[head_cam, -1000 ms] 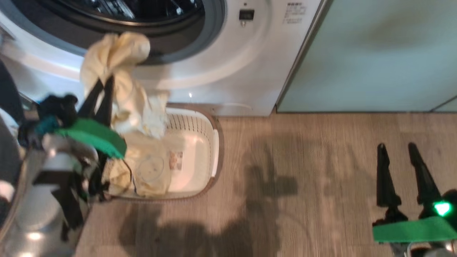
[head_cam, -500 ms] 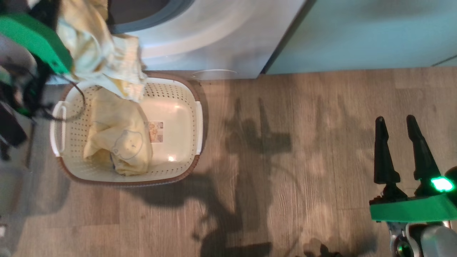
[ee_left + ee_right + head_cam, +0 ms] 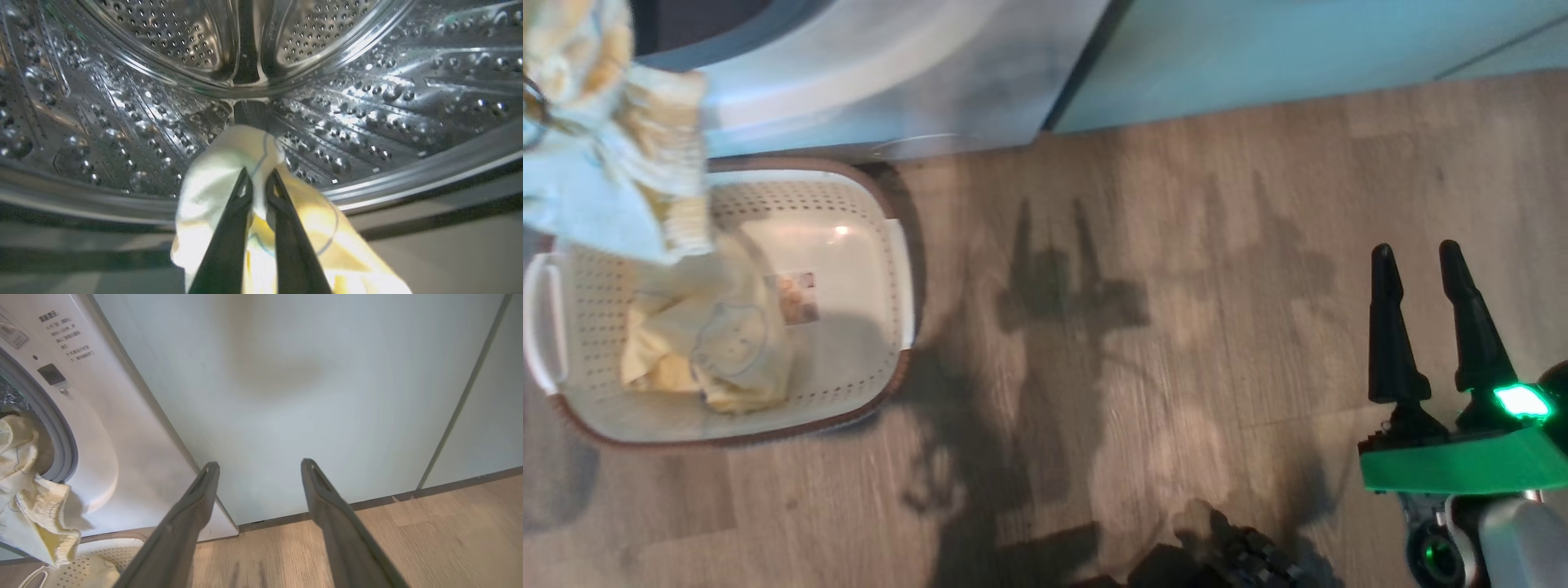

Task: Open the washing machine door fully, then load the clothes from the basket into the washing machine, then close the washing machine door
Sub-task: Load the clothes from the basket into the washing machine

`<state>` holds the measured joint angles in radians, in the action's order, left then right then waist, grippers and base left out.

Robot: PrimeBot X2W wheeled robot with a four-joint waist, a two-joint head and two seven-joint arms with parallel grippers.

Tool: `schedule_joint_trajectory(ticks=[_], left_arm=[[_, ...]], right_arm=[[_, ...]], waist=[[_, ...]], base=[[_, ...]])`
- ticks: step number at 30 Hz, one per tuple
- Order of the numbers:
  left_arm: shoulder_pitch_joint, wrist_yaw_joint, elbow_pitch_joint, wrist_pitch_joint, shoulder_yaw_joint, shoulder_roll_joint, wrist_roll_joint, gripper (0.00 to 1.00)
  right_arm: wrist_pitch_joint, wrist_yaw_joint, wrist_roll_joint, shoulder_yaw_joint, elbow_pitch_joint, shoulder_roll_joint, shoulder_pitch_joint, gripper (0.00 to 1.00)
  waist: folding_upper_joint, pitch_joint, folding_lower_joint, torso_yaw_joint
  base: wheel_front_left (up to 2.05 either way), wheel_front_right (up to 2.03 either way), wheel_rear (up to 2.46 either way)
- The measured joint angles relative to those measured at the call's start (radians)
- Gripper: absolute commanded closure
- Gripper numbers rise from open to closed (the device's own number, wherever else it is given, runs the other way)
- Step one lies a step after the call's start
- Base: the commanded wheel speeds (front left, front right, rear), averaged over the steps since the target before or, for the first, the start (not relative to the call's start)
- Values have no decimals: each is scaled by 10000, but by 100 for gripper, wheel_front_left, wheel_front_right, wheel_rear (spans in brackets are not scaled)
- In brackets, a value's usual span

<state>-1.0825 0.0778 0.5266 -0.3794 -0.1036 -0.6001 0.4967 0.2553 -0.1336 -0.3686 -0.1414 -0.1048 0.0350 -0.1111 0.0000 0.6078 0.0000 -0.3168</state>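
Left gripper (image 3: 258,176): fingers pressed nearly together, pinching a fold of pale yellow garment (image 3: 229,163). Fingers point straight into the perforated steel drum (image 3: 367,106). Tips sit about at the opening's lip, with the drum wall just ahead and below. Cloth is bunched around the fingers, not yet lying in the drum.

Head view: same garment (image 3: 613,163) trails down out of the washing machine (image 3: 890,73) opening, long axis near vertical, hem hanging over the basket's machine-side edge. Basket (image 3: 849,220) sits on the floor (image 3: 1176,245) close against the machine front; cannot tell if touching. More clothes (image 3: 719,351) lie in its left half.

Right gripper (image 3: 1414,253): jaws spread, empty, over bare floor, well apart from basket and opening, facing the pale green cabinet (image 3: 306,396).

Judgement: left arm is the one placed for the drop. Drum lies forward along its fingers, so the next move calls for a deeper reach before letting go. Otherwise the hanging tail may drag the piece back out.
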Motion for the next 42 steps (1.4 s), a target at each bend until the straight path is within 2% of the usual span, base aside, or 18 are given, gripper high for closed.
schedule_joint_trajectory(ticks=[7,15,19,21,25,28,40,41,42], left_arm=[[-1276,165,629,1053,33,-571,-328,100],[-2564,242,1135,3636,-303,-702,-1252,100],[-3401,2,1336,5271,-424,-727,-1891,100],[-3626,-19,1626,5613,-602,-727,-2061,100],[-3777,-73,2309,5730,-654,-702,-2125,100],[-3743,-59,2872,5415,-671,-662,-2002,100],[-3275,88,4019,3208,-717,-167,-1104,100],[-3225,86,4057,3120,-696,-134,-1030,2],[-3159,86,4088,3070,-698,-115,-980,0]], right_arm=[[0,0,-295,-161,-19,-2,0,0],[0,0,-504,-278,-38,-4,-6,0],[0,0,-627,-309,-73,-4,-42,0],[0,0,-631,-320,-77,-4,-84,0],[0,0,-713,-311,-77,-4,-236,0],[0,0,-713,-303,-77,-4,-239,0],[0,0,-713,-290,-15,-4,-442,0],[0,0,-713,-290,-4,-4,-443,0],[0,0,-713,-284,6,-4,-442,0]], waist=[[0,347,0,-676],[0,692,1,-1080],[0,822,0,-1165],[0,880,1,-1175],[0,939,0,-1122],[0,968,0,-1057],[0,916,0,-810],[0,886,0,-802],[0,848,-1,-795]], base=[[0,0,0],[0,0,0],[0,0,0],[0,0,0],[0,0,0],[0,0,0],[0,0,0],[0,0,0],[0,0,0]])
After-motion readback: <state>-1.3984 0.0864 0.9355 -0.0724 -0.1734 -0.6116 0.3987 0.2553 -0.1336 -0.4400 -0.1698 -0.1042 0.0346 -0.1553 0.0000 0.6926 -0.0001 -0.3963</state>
